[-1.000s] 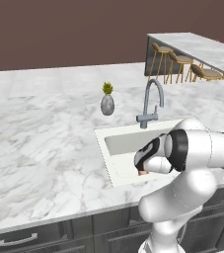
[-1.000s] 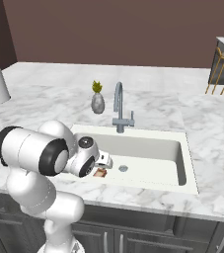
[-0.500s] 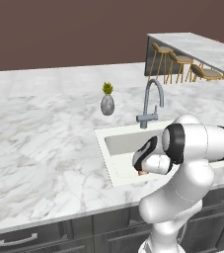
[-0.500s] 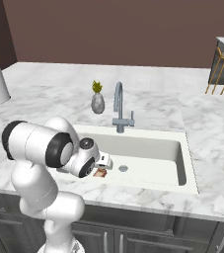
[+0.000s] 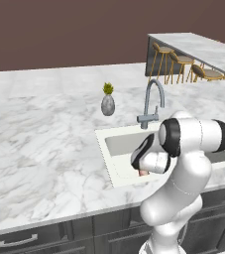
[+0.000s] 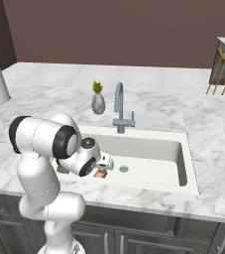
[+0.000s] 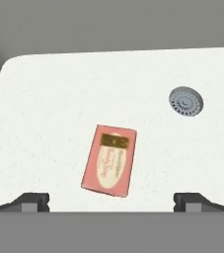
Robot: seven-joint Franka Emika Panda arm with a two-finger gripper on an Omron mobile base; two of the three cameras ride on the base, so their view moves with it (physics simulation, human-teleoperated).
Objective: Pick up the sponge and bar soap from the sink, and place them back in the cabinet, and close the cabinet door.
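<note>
One soap bar, one drain, one faucet.
We hold our gripper (image 7: pixel 111 200) wide open and empty above the bar soap (image 7: pixel 109 160), flat in the sink (image 7: pixel 59 99) near the drain (image 7: pixel 186 101); the faucet (image 6: pixel 120 106) stands behind.

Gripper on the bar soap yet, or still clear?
Apart. In the hand view the open gripper has both fingertips wide of the bar soap, with bare sink floor between.

The arm (image 6: pixel 39 163) is a chain of smooth, glossy white rounded segments with broad black bands at its joints, ending in a white hand with dark trim, while two small dark grey, blocky, stepped fingertips (image 7: pixel 32 201) flank the gripper (image 7: pixel 111 202).
</note>
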